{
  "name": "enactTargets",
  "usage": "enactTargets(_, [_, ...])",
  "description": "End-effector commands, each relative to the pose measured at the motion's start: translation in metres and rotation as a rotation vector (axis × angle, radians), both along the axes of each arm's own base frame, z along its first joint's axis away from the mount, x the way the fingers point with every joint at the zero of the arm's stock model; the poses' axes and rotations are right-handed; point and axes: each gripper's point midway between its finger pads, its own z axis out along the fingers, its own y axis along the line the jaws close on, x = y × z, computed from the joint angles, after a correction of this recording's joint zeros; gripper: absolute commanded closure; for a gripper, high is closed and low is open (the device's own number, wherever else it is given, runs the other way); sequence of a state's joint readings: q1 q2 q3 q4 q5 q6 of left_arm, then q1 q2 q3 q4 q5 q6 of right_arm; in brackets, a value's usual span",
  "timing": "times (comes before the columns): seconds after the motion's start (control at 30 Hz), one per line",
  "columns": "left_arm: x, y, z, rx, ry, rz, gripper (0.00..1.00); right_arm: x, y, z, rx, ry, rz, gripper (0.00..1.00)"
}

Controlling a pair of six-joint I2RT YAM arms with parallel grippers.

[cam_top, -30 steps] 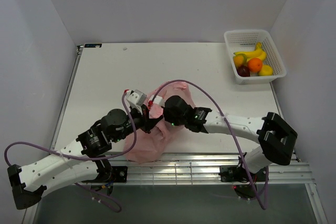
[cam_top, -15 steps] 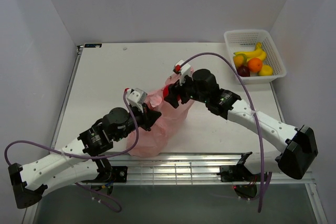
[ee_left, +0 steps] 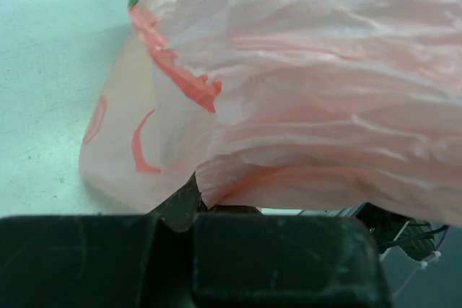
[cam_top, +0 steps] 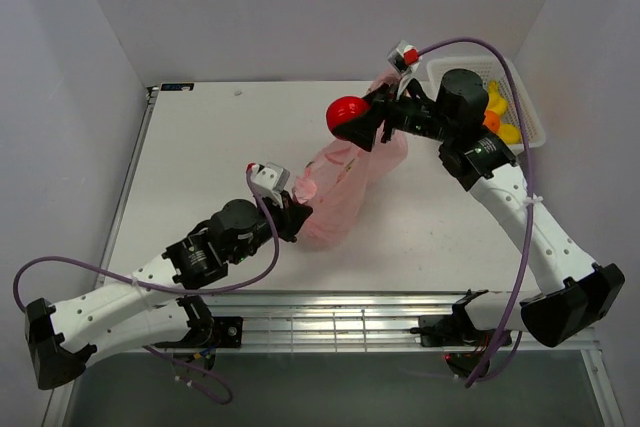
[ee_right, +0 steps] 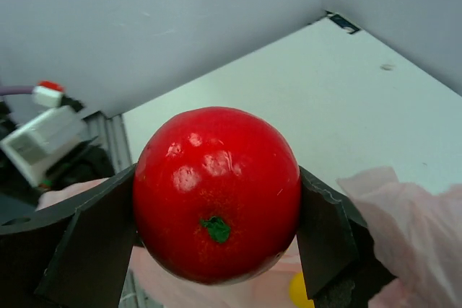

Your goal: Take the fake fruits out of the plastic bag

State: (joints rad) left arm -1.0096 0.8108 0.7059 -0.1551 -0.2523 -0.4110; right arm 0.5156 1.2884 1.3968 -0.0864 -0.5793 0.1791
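Note:
The pink plastic bag [cam_top: 345, 182] lies stretched across the table's middle, its far end lifted toward the right arm. My right gripper [cam_top: 352, 119] is shut on a glossy red fruit [cam_top: 349, 117] and holds it in the air above the bag; the red fruit [ee_right: 216, 192] fills the right wrist view between both fingers. A small yellow fruit [ee_right: 301, 290] shows under it, in the bag. My left gripper [cam_top: 296, 209] is shut on the bag's near end; the left wrist view shows crinkled pink bag film [ee_left: 310, 120] pinched at the jaws.
A white lattice basket [cam_top: 452, 75] at the back right holds a banana bunch [cam_top: 497, 99] and other fruits, partly hidden by the right arm. Purple cables loop off both arms. Walls stand on three sides.
My right gripper has risen out of the bag and swung back and to the right with the red fruit. The bag has been pulled longer toward the back right. My left gripper has kept its hold.

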Motion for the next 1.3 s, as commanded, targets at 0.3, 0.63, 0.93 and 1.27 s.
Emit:
enactTargets(0.3, [0.036,-0.007,0.012,0.034,-0.025,0.146,1.00,-0.115,0.002,0.034,0.198,0.144,0.691,0.92])
enactTargets(0.63, [0.048,-0.004,0.018,0.015,-0.022,0.228,1.00,-0.114,-0.018,0.115,0.247,-0.063,0.754,0.92])
enactTargets(0.93, [0.056,0.001,0.017,0.026,-0.008,0.295,1.00,-0.030,-0.060,0.159,0.338,0.010,0.457,0.92])
enactTargets(1.27, [0.098,0.008,0.025,0.035,0.000,0.464,1.00,-0.045,-0.061,0.088,0.330,0.277,0.563,0.92])
